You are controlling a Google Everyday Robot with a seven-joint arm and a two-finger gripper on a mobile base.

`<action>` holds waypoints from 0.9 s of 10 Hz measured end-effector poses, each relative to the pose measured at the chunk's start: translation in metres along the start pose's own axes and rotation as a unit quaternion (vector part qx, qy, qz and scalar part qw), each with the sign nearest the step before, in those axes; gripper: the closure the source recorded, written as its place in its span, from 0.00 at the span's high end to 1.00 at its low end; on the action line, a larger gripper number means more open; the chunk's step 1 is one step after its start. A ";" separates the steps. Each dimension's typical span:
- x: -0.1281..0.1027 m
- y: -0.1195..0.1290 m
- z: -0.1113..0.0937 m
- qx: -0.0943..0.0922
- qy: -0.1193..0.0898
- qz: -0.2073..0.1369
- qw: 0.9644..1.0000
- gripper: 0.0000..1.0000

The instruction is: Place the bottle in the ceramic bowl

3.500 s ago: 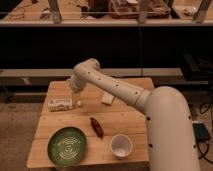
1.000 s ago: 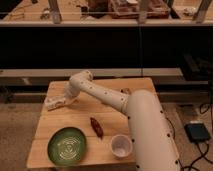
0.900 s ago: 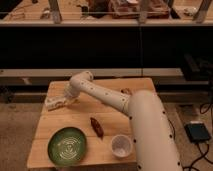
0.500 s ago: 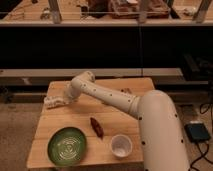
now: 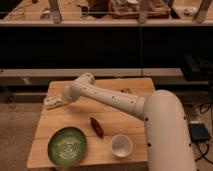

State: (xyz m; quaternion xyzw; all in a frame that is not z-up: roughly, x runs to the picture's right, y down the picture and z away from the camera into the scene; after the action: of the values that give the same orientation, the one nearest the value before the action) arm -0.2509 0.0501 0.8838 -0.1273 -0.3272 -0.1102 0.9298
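The bottle (image 5: 53, 103) is pale and whitish and lies on its side near the left edge of the wooden table (image 5: 117, 117). My gripper (image 5: 65, 98) is down at the bottle's right end and touches or nearly touches it. The white arm reaches to it from the lower right. The ceramic bowl (image 5: 67, 145), a green dish with a lighter swirl inside, sits at the table's front left, well below the bottle and gripper, with nothing in it.
A white cup (image 5: 121, 146) stands at the front, right of the bowl. A dark reddish oblong object (image 5: 97, 127) lies between the bowl and the cup. A small dark item (image 5: 125, 91) lies near the table's back edge. A dark shelf runs behind.
Since the earliest frame my gripper came down to the bottle, and the bottle shifted a little to the left. Over the last second the arm's elbow moved slightly and the bottle stayed at the gripper.
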 end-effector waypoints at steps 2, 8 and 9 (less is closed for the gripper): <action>0.001 0.001 0.005 0.001 -0.001 0.000 1.000 0.33; -0.016 -0.040 -0.042 -0.051 -0.040 0.005 0.998 0.80; -0.019 -0.043 -0.046 -0.060 -0.042 0.006 0.997 0.80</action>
State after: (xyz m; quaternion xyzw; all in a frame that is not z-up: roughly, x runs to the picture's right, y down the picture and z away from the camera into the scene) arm -0.2513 -0.0026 0.8441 -0.1895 -0.3578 -0.1185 0.9067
